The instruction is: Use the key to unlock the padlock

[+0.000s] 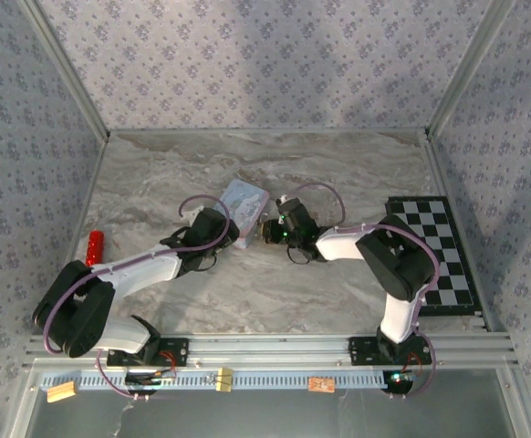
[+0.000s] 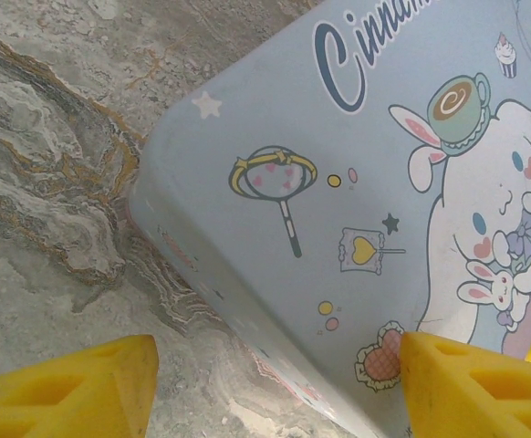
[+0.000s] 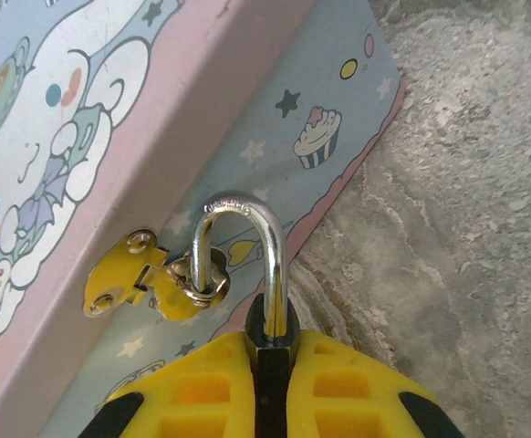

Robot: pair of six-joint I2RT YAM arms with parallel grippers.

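The padlock [image 3: 269, 321] has a small dark body and a silvery shackle. One shackle leg enters the body; the other passes through the ring of the yellow hasp [image 3: 147, 278] on the pastel cartoon tin [image 3: 275, 119]. My right gripper [image 3: 270, 345] is shut on the padlock's body, its yellow fingers [image 3: 192, 388] pressed on both sides. From above, the right gripper [image 1: 279, 231] sits at the tin's [image 1: 244, 210] right side. My left gripper [image 2: 279, 383] is open, its pads [image 2: 74, 383] straddling the near edge of the tin [image 2: 338, 182]. The key is hidden.
A red object [image 1: 94, 246] lies at the table's left edge. A checkerboard mat [image 1: 434, 251] covers the right side. Patterned walls close in the back and both sides, and a metal rail [image 1: 265, 351] runs along the near edge.
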